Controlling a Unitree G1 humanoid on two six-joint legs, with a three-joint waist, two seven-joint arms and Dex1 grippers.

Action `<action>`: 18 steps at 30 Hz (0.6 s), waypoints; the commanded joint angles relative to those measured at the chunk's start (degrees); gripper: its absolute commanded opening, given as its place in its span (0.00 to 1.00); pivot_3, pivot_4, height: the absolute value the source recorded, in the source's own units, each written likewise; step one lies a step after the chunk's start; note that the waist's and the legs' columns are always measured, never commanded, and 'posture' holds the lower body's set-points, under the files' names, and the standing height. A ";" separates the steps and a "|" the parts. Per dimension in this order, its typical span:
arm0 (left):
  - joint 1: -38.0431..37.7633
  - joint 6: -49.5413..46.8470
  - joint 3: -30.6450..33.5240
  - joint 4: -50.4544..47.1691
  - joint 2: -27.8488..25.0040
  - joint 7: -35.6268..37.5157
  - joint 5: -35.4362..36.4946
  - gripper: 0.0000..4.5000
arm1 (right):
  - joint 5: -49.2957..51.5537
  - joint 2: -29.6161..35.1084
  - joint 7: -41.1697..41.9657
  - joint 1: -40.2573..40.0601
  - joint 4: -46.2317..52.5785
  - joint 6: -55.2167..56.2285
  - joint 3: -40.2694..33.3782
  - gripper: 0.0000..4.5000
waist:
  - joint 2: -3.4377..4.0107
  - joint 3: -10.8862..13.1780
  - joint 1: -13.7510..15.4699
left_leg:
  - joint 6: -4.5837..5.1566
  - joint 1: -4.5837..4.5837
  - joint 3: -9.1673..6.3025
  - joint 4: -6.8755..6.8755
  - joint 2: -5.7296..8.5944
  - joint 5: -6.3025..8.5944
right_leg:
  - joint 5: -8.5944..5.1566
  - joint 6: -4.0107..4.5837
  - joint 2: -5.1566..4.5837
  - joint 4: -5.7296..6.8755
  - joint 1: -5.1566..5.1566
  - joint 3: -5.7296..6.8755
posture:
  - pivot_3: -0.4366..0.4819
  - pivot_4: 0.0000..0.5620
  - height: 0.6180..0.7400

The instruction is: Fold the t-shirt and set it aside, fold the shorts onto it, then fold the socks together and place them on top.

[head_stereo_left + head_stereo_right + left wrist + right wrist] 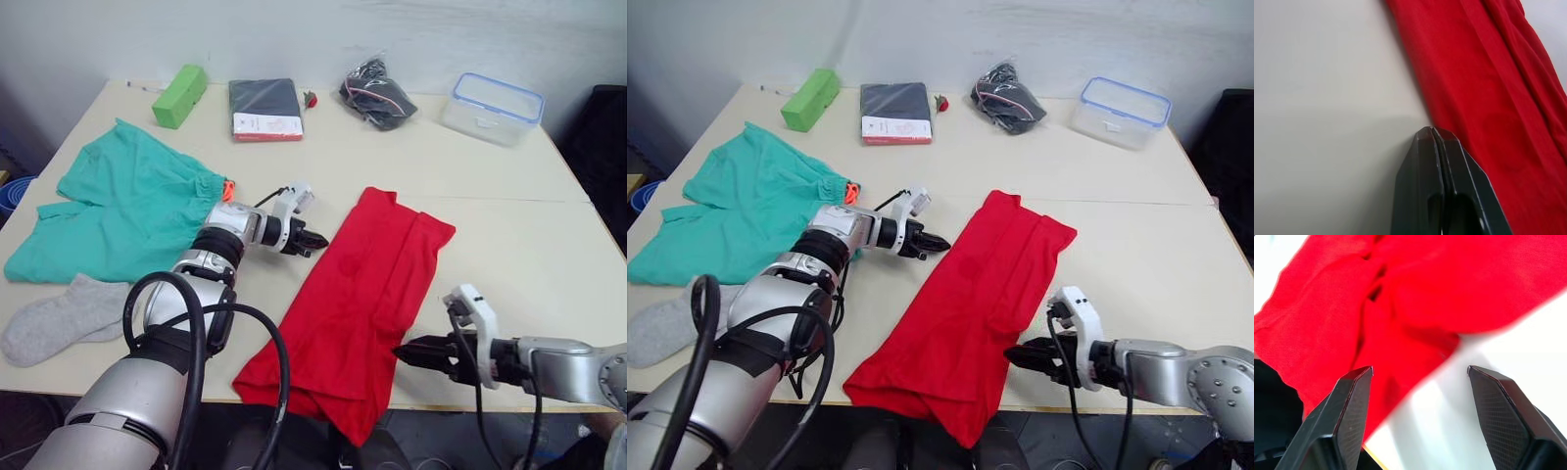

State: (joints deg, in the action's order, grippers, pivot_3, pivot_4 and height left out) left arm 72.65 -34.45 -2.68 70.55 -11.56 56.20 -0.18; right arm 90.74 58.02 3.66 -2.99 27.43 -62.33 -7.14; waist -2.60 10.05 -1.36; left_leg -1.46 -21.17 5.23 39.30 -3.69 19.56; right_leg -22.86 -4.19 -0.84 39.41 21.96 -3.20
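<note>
The near end of the t-shirt [343, 304] hangs over the tabletop [509, 245] edge, so its hem is hidden. The left arm covers part of the shorts [118, 211] and one end of the socks [59, 315]. The print on the packaged garment [265, 108] label is too small to read.

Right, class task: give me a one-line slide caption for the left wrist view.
Left gripper, jaws shut, resting at the edge of the folded red t-shirt on the pale table.
</note>
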 commanded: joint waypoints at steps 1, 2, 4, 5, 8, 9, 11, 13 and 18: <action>1.08 -0.42 -0.51 0.01 -1.00 1.94 -0.44 0.27 | 2.18 0.01 -0.98 -1.95 2.59 0.53 -2.47 0.91 | 0.00 0.00 -0.05 | -0.01 0.01 0.00 0.00 0.00 -0.02 | 0.00 0.00 0.01 0.01 0.00 0.00 | 0.48 0.27 1.00; 1.30 -0.65 -0.49 -0.02 -1.17 2.42 -0.42 0.33 | 2.51 -0.28 -1.50 -2.41 2.76 0.74 -2.62 0.98 | 0.00 0.00 -0.06 | -0.01 0.01 0.00 0.00 0.00 -0.04 | 0.00 0.00 0.01 0.01 0.00 0.00 | 0.48 0.27 1.00; 1.57 -0.72 -0.80 0.02 -1.28 3.36 -0.67 0.47 | 2.84 -0.74 -2.42 -3.24 3.35 1.28 -2.54 1.00 | 0.00 0.00 -0.13 | -0.01 0.01 0.00 0.01 0.00 -0.08 | 0.00 0.00 0.01 0.01 -0.01 -0.01 | 0.48 0.27 1.00; 1.60 -0.66 -1.00 0.08 -1.16 3.65 -0.86 0.54 | 2.73 -0.95 -2.67 -3.45 3.61 1.50 -2.32 1.00 | 0.00 0.00 -0.16 | -0.01 0.02 0.01 0.01 0.01 -0.10 | 0.00 0.00 0.00 0.03 -0.01 -0.02 | 0.48 0.27 1.00; 1.30 -0.36 -1.39 0.49 -0.09 2.89 -1.22 0.74 | 1.33 -2.15 -3.82 -3.07 3.38 1.72 -0.69 1.00 | 0.00 0.00 -0.17 | -0.01 0.03 0.02 0.00 0.01 -0.11 | 0.00 0.00 0.02 0.04 -0.01 -0.03 | 0.48 0.27 1.00; 0.96 -0.11 -1.53 0.78 0.62 1.94 -1.41 0.80 | 0.22 -3.11 -4.19 -2.43 2.86 1.68 0.52 1.00 | 0.00 -0.01 -0.18 | -0.01 0.03 0.02 0.01 0.01 -0.11 | 0.00 0.00 0.02 0.04 -0.01 -0.03 | 0.48 0.27 1.00; 0.38 0.29 -1.60 1.28 1.79 0.20 -1.65 0.80 | -2.43 -4.92 -4.24 -1.01 1.97 1.32 2.81 1.00 | -0.08 -0.11 -0.20 | -0.02 0.11 0.02 0.01 0.00 -0.11 | 0.00 0.00 0.02 0.03 -0.08 -0.03 | 0.48 0.27 1.00; -0.05 0.71 -1.71 1.66 2.42 -1.26 -1.96 0.80 | -4.91 -6.75 -4.07 0.28 1.08 0.99 4.75 1.00 | -0.16 -0.17 -0.21 | 0.00 0.22 0.01 0.00 0.01 -0.13 | 0.02 -0.03 0.01 0.01 -0.22 -0.04 | 0.48 0.27 1.00; -0.73 1.59 -1.26 2.47 2.93 -5.21 -2.31 0.71 | -11.04 -12.03 -3.28 4.07 -2.00 0.18 9.15 1.00 | -0.44 -0.57 -0.36 | -0.01 0.63 0.02 -0.14 0.00 -0.14 | 0.02 -0.03 0.02 -0.02 -0.56 -0.06 | 0.48 0.27 1.00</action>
State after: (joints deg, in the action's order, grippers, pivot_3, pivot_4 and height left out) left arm 73.36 -32.90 -3.31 71.05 -9.22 53.52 -1.04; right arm 82.87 47.31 0.64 1.65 28.33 -60.58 -1.67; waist -3.04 9.48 -1.72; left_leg -1.49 -20.50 5.26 39.12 -3.68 19.41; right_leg -22.84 -4.22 -0.82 39.39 21.38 -3.27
